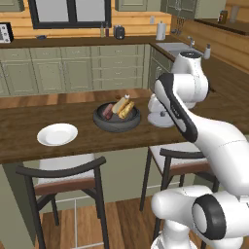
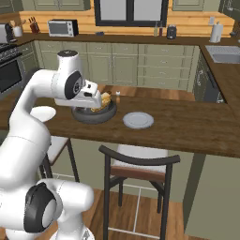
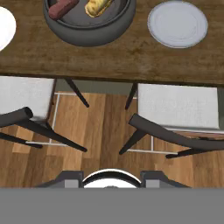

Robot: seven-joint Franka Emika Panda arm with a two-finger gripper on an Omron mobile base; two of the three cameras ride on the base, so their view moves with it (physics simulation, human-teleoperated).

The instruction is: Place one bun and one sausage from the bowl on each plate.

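Hand view looks down over the near edge of the tabletop (image 3: 113,57): the bowl (image 3: 89,33) sits at the top left with a sausage (image 3: 63,8) and a bun (image 3: 98,6) inside, one plate (image 3: 177,24) lies to its right, and the rim of the other plate (image 3: 5,26) shows at the left edge. Two stools (image 3: 175,107) stand below the tabletop edge.

Both plates look bare, so I judge the step in hand to be the first reach into the bowl. The hand (image 3: 111,175) hangs above the floor short of the tabletop and holds nothing; whether its fingers stand apart or together I cannot tell.

To do this well, the hand should travel forward over the bowl, come down from above clear of the thick rim, and line its fingers across the short width of the bun or sausage rather than along it. The two foods lie close together, so centring on one should avoid dragging the other.
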